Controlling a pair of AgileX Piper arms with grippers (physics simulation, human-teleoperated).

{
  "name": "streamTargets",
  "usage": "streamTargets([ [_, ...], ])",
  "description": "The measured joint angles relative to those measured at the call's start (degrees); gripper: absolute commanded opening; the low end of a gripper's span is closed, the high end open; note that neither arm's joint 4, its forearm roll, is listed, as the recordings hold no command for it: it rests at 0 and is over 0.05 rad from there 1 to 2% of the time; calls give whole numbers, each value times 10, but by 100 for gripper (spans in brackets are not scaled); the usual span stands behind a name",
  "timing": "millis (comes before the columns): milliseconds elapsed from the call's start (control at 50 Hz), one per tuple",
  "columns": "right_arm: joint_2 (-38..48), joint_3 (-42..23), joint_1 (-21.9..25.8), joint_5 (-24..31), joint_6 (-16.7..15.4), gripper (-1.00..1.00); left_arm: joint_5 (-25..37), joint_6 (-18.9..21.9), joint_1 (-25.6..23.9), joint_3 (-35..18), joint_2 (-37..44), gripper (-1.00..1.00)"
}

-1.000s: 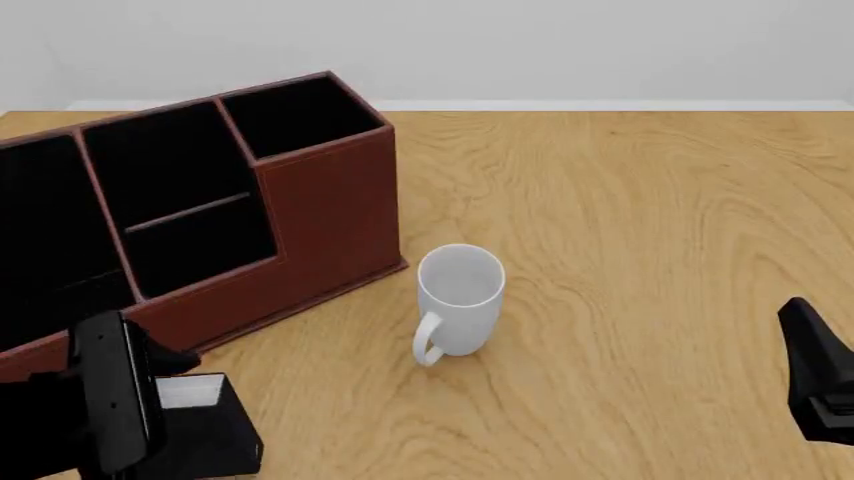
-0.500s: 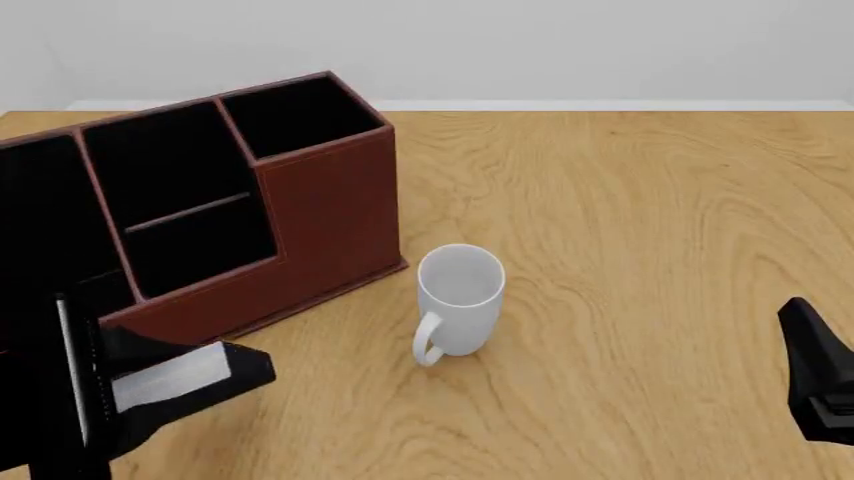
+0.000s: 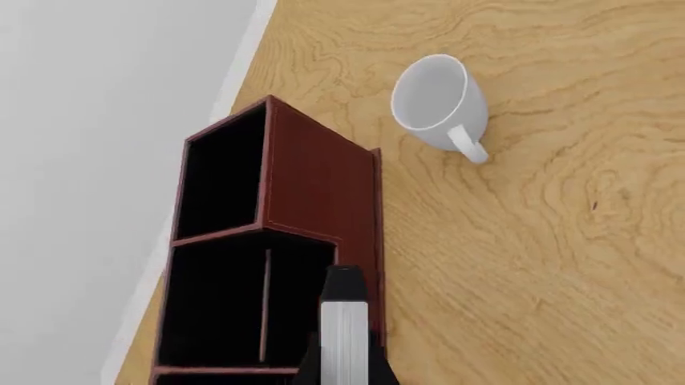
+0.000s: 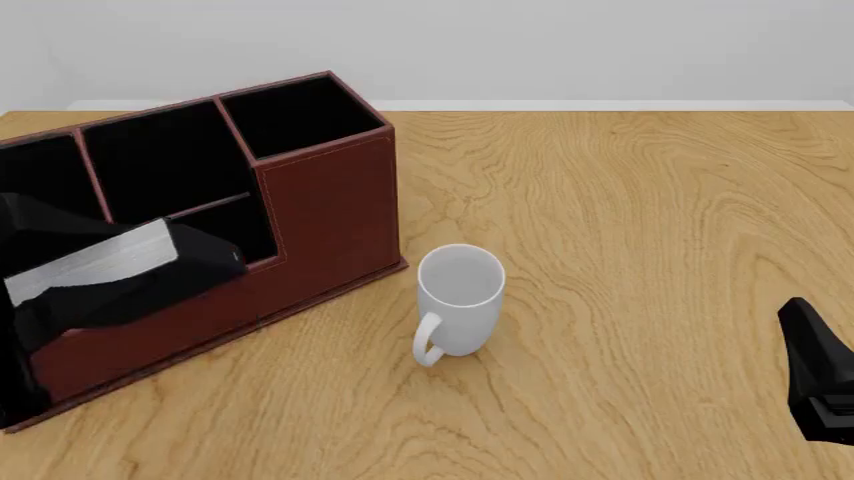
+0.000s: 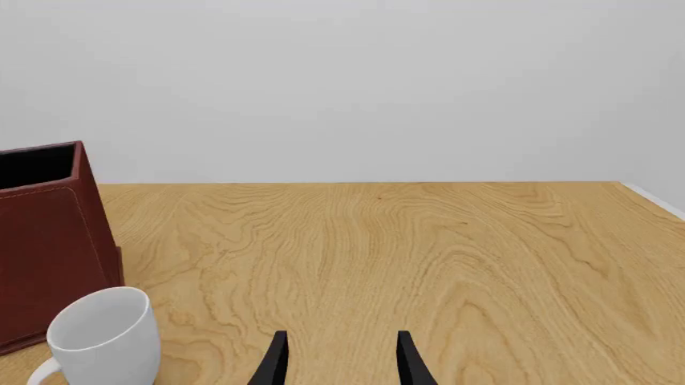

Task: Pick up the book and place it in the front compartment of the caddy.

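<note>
The book (image 4: 114, 265), small and thick with a black cover and white page edges, is hanging tilted above the low stepped front wall of the caddy (image 4: 334, 215), near the worktop's (image 4: 641, 230) left edge. It looks rigid and fairly light, though its smooth cover could slip; gripping across the covers near the spine, as the left end effector (image 3: 345, 361) is apparently doing, is probably the surest hold. That end effector is clamping the book at the book's left end, mostly out of the front view. The right end effector (image 5: 340, 359) is idling with its fingers parted and empty near the worktop's right edge.

Compared with half a second ago, the book is sitting higher and farther toward the caddy, now overlapping the front compartment instead of lying in front of its wall. The white mug (image 4: 459, 300) and right arm are showing no change.
</note>
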Motion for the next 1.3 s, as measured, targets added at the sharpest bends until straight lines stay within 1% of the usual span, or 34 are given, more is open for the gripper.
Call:
streamTargets([
  [340,0,0,0,0,0,100,8,32,52,-141,91,-100],
  [600,0,0,0,0,0,100,-13,44,85,-199,162,-100],
  [860,0,0,0,0,0,100,-29,44,99,-229,204,-100],
  [1300,0,0,0,0,0,100,-108,47,112,-214,245,-100],
])
